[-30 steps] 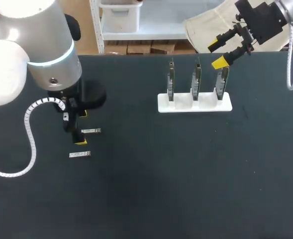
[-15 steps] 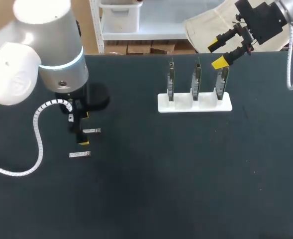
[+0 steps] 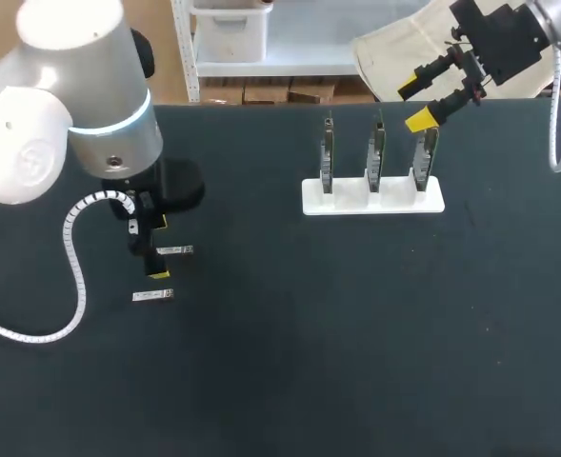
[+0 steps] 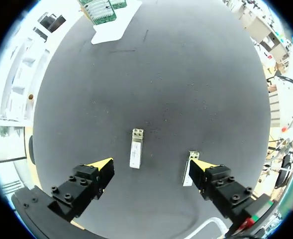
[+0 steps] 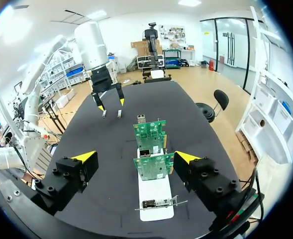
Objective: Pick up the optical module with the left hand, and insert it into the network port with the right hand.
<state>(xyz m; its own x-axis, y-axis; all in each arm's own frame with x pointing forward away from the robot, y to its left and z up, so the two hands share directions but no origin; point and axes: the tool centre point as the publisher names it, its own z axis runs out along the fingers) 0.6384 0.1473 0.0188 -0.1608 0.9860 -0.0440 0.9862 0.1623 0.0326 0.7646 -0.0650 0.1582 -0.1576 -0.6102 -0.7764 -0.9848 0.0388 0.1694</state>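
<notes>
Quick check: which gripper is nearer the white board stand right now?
Right. The right gripper hangs open just above the white board stand, at its right end. The left gripper is far off to the stand's left, open over an optical module.

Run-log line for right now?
left gripper open above optical module | second module beside it | right gripper open near board rack | nothing held

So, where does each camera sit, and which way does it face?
Head view: above, behind, looking down on the table; left gripper and right gripper show.
Left wrist view: on that wrist, facing down at a module ahead of its open fingers.
Right wrist view: on that wrist, facing over the white stand toward the left gripper; own fingers show.
Shared: all show the white stand and the module.
</notes>
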